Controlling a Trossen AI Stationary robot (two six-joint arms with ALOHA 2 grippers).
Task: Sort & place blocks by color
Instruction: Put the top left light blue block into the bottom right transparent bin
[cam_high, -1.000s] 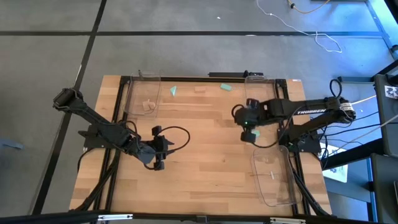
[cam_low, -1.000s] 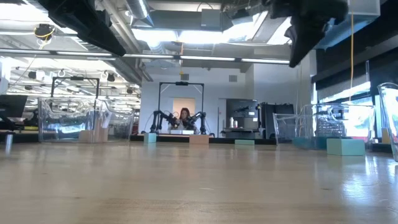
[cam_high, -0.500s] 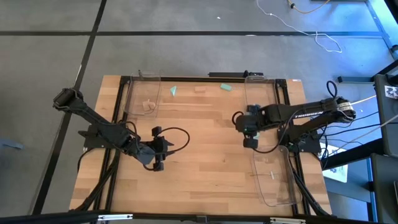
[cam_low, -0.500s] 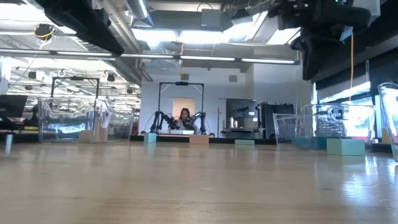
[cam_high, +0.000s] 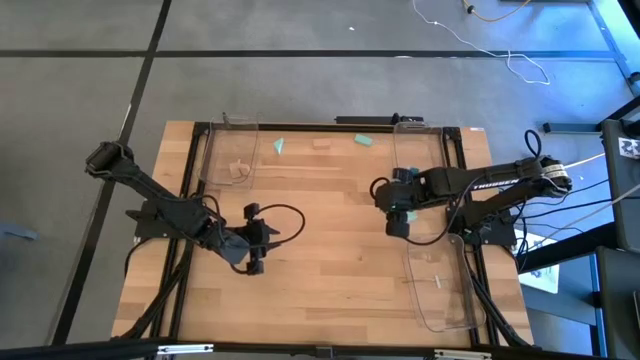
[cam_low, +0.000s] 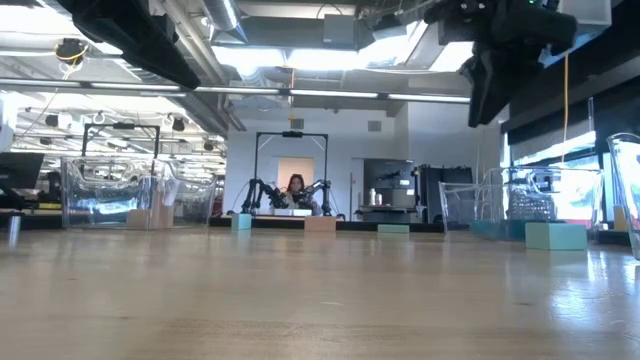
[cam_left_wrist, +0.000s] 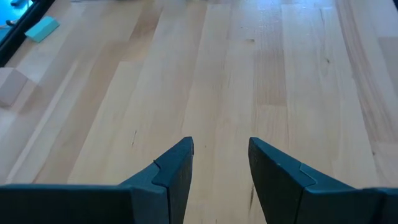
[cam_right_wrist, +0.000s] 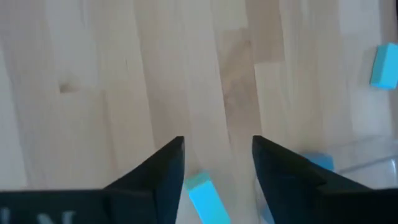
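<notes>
My right gripper (cam_high: 397, 226) (cam_right_wrist: 217, 158) hangs open above the table's right half, beside a clear tray's near end (cam_high: 420, 185). In the right wrist view a blurred blue block (cam_right_wrist: 203, 195) shows below the gap between the fingers; I cannot tell whether it touches them. Two more blue blocks (cam_right_wrist: 320, 162) (cam_right_wrist: 384, 65) lie beyond it. My left gripper (cam_high: 257, 245) (cam_left_wrist: 221, 158) waits open over bare wood left of centre. A mint wedge (cam_high: 280, 146), a tan block (cam_high: 321, 143) and a mint block (cam_high: 364, 140) rest near the far edge.
A clear tray (cam_high: 230, 150) at the far left holds tan blocks (cam_high: 238, 171). Another clear tray (cam_high: 440, 290) lies at the near right. Cables loop by both wrists. Bare wood stretches across the table's middle and near side.
My right gripper has opened. The hand has swung slightly and stayed at about the same place by the tray.
</notes>
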